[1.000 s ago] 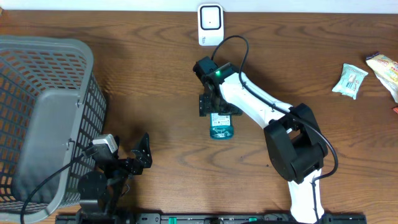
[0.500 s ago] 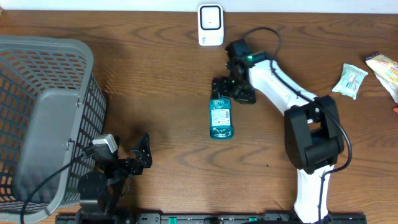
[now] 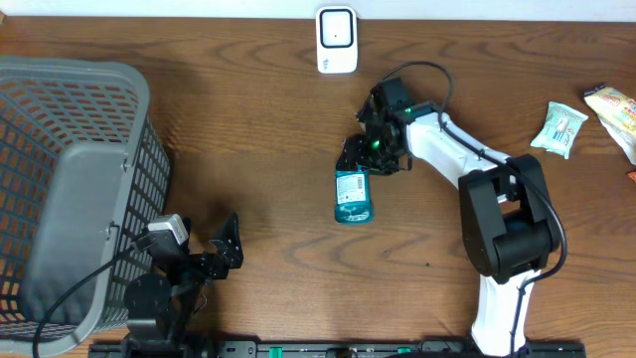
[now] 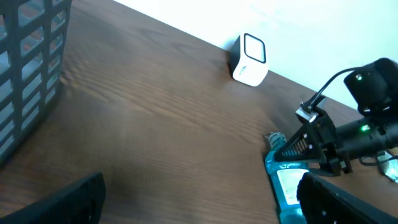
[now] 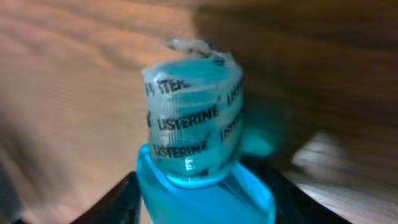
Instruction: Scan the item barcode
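- Mouthwash bottle point(image 3: 354, 197) lies flat on the table point(image 3: 248, 129) near its middle, cap end toward the white scanner point(image 3: 336, 40), roughly where it lay a second ago.
- Right gripper point(image 3: 364, 159), which had swung off toward the scanner side, is back at the cap end. Its fingers straddle the bottle's shoulders; cannot tell whether they clamp it.
- Left gripper point(image 4: 199, 186) unchanged, jaws spread wide, grasping nothing.
- Grey mesh basket point(image 3: 60, 99) stands far left, only its own floor showing.

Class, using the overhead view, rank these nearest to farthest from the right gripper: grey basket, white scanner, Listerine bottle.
1. Listerine bottle, right at the right gripper, mid-table.
2. White scanner, at the far edge.
3. Grey basket, far left.
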Motion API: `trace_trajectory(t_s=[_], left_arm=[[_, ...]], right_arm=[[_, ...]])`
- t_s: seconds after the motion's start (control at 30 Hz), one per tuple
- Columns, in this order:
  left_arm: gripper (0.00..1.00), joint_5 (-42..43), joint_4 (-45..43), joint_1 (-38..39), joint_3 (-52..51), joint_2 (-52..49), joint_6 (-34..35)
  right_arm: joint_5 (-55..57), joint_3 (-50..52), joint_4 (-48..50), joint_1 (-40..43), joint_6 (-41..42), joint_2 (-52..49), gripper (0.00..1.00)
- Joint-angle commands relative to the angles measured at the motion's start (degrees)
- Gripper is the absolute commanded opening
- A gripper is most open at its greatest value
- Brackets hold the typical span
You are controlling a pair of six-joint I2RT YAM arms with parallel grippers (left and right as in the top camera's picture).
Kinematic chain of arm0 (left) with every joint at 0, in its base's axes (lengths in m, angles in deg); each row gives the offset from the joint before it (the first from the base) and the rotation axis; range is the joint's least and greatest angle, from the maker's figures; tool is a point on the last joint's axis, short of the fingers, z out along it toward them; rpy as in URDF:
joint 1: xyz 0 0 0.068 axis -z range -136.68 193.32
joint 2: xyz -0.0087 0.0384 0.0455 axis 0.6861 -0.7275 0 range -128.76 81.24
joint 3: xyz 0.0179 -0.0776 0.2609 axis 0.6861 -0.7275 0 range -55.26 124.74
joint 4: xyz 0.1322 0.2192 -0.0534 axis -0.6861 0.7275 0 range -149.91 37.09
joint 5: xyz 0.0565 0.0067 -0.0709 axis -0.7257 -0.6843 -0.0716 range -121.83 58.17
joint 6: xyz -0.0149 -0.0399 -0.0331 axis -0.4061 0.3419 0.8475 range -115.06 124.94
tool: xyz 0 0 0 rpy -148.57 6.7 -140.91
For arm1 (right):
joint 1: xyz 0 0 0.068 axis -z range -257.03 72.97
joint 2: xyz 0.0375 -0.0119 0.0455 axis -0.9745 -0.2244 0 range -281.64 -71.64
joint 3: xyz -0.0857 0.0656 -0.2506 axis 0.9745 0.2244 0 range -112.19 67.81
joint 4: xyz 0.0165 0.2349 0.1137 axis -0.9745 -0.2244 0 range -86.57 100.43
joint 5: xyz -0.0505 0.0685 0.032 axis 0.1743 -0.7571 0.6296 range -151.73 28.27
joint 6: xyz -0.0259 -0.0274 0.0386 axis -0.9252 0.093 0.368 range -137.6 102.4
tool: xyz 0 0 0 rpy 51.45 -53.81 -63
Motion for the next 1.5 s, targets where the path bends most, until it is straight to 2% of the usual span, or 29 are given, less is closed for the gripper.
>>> trace_trajectory(t_s=[0.0, 0.1, 0.33, 0.43, 0.67, 0.93, 1.13, 1.27, 1.37, 1.47], left_arm=[[0.98, 0.7, 0.1, 0.2, 0.1, 0.2, 0.7], [0.98, 0.7, 0.1, 0.2, 0.1, 0.2, 0.7], [0.98, 0.7, 0.1, 0.2, 0.1, 0.2, 0.7], [0.98, 0.7, 0.1, 0.2, 0.1, 0.2, 0.7], [0.98, 0.7, 0.1, 0.2, 0.1, 0.2, 0.7], [0.98, 0.7, 0.1, 0.2, 0.1, 0.2, 0.7], [0.98, 0.7, 0.1, 0.2, 0.1, 0.2, 0.7], [0.98, 0.7, 0.1, 0.2, 0.1, 0.2, 0.7], [0.98, 0.7, 0.1, 0.2, 0.1, 0.2, 0.7], [0.98, 0.7, 0.1, 0.2, 0.1, 0.2, 0.7]], right_arm=[[3.0, 4.0, -0.4, -0.3, -3.8, -3.3, 0.36], [3.1, 3.7, 0.0, -0.3, -7.1, -3.1, 0.23], [3.6, -1.2, -3.6, -0.2, -12.4, -2.7, 0.11], [4.7, -4.5, -6.4, -0.2, -16.7, -2.6, 0.01], [0.7, -11.6, -15.2, -0.2, -29.9, -2.5, 0.01], [-18.6, -19.5, -31.1, 0.9, -45.4, -2.3, 0.01], [-9.9, -19.5, -30.9, 0.9, -44.4, -2.3, 0.01], [1.7, -18.9, -26.9, -0.2, -35.6, -2.3, 0.01], [3.8, -17.8, -25.0, -2.3, -31.1, -2.3, 0.01], [5.5, -14.9, -21.2, -5.0, -27.3, -2.3, 0.12]])
